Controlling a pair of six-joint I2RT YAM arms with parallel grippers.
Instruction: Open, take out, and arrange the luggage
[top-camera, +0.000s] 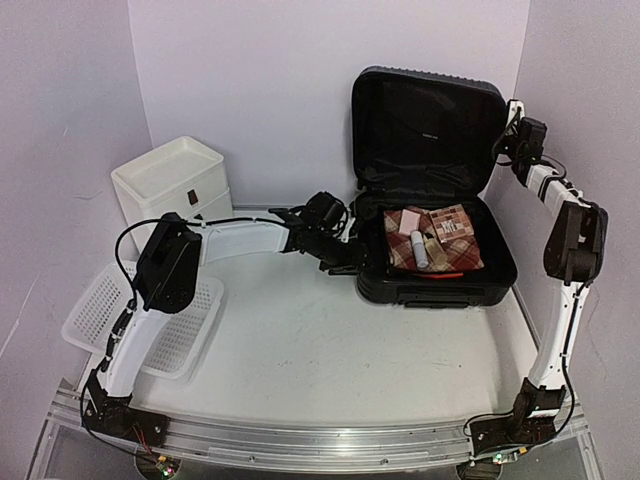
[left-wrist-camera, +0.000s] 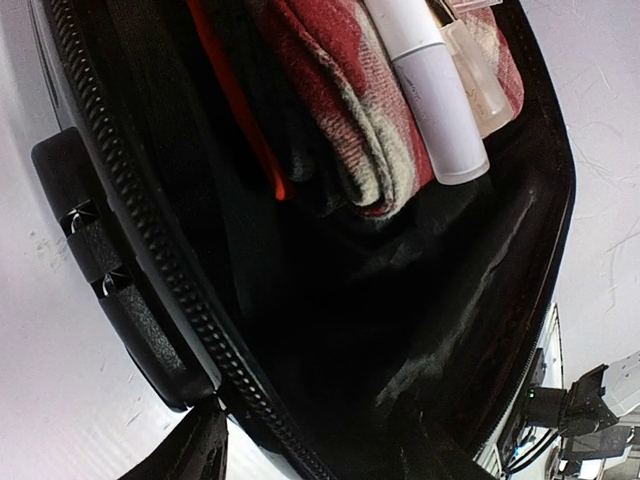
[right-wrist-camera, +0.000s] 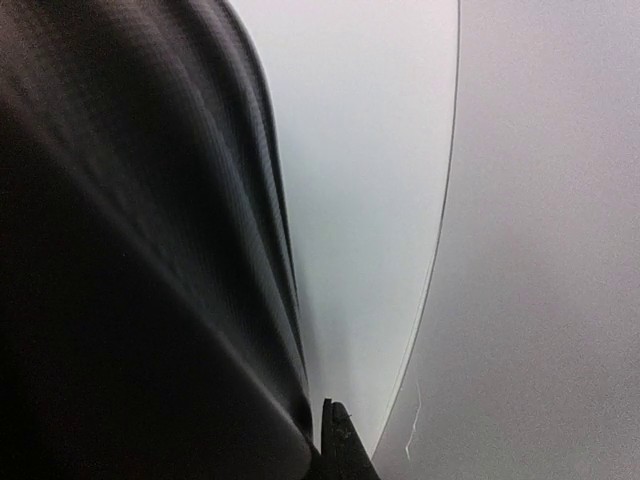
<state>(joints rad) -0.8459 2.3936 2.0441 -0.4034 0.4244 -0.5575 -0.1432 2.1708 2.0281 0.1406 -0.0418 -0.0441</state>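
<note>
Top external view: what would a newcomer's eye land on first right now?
The big black luggage at the back right, its lid standing open against the wall, with a red plaid cloth and a white bottle lying in its base. Next, both arms reach to it: the left gripper at the base's left rim, the right gripper up by the lid's top right edge.

Three plain pale lilac walls close the scene: the back wall (top-camera: 300, 90) at 12 o'clock, the left wall (top-camera: 60, 120) at 9 o'clock and the right wall (top-camera: 590, 90) at 3 o'clock. The white table (top-camera: 320, 350) lies under soft, even light. A metal rail (top-camera: 320, 440) runs along its edge at 6 o'clock.
</note>
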